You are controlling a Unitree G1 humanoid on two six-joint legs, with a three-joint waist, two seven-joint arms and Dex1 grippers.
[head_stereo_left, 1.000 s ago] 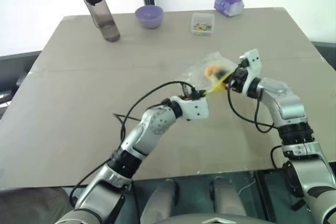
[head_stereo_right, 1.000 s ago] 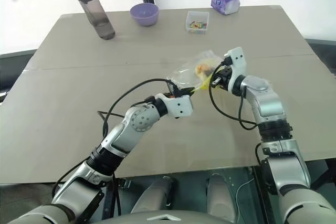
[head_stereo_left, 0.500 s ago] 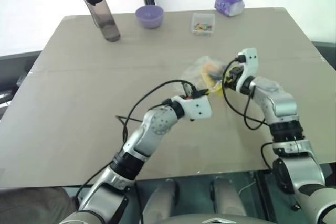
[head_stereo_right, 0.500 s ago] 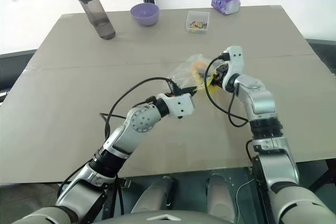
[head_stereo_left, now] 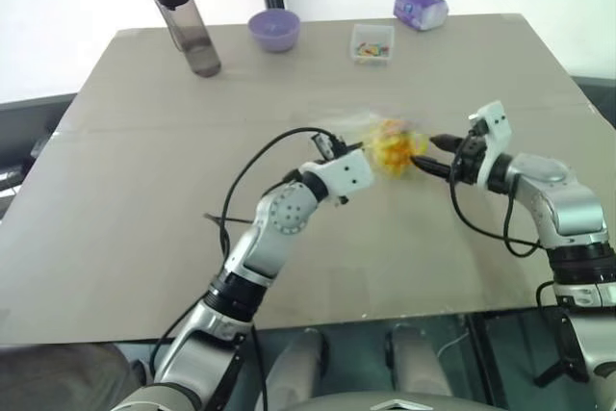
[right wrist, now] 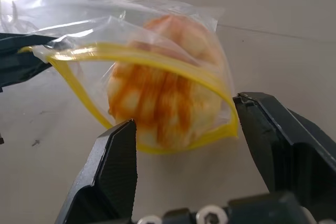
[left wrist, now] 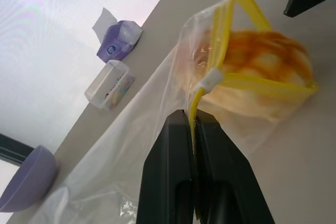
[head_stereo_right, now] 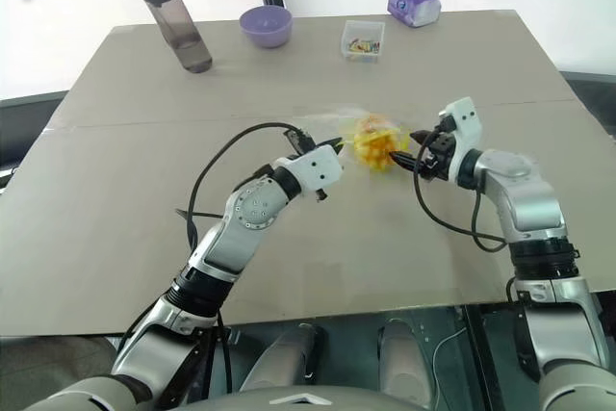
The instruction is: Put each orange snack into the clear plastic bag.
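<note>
Left end effector (left wrist: 195, 124) pinching clear plastic bag (left wrist: 157, 129) (right (right wrist: 184, 140) agape) above tan table (head_stereo_left: 144, 190).

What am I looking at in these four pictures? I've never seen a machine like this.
It is a two-armed robot at a table. Two pictures look down from cameras in its head; the other two come from a camera on each wrist. The left gripper is shut on the yellow seal strip of a clear plastic bag, holding it up. An orange bun sits inside the bag. The right gripper is open, just in front of the bag's mouth, holding nothing. At the table's far edge stand a bottle, a purple bowl, a small clear box and a tissue box.
</note>
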